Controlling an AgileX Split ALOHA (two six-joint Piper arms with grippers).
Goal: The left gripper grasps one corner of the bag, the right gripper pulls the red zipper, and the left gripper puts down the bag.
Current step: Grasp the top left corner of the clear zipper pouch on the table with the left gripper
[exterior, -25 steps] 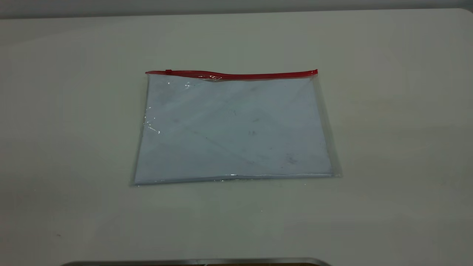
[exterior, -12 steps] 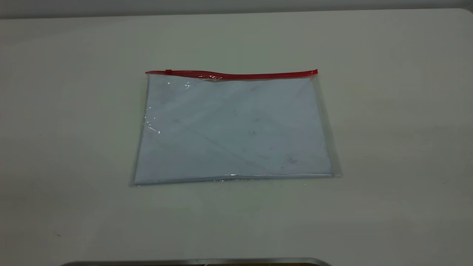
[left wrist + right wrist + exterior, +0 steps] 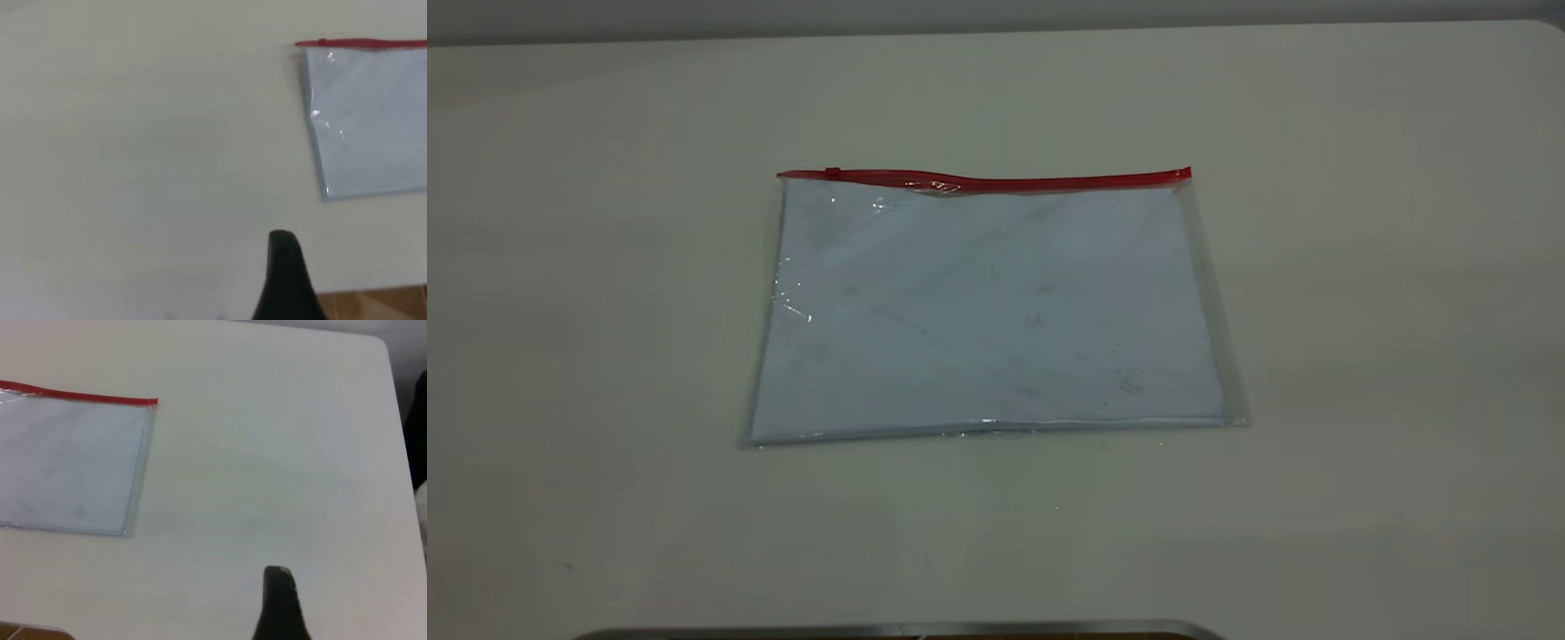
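Observation:
The bag (image 3: 996, 311) lies flat on the white table, white sheets inside, with the red zipper (image 3: 1049, 183) along its far edge. The small slider tab (image 3: 832, 172) sits near the left red corner (image 3: 783, 176). Neither gripper shows in the exterior view. In the left wrist view my left gripper (image 3: 281, 235) shows as a single black wedge, empty, well off the bag (image 3: 373, 120) and its red corner (image 3: 298, 45). In the right wrist view my right gripper (image 3: 278, 571) is likewise a single wedge, empty, away from the bag (image 3: 67, 467) and its other red corner (image 3: 155, 402).
The table's rounded right edge (image 3: 400, 453) is close to the right gripper. A recess is cut into the near edge of the table. Brown floor (image 3: 373, 307) shows beyond the table edge by the left gripper.

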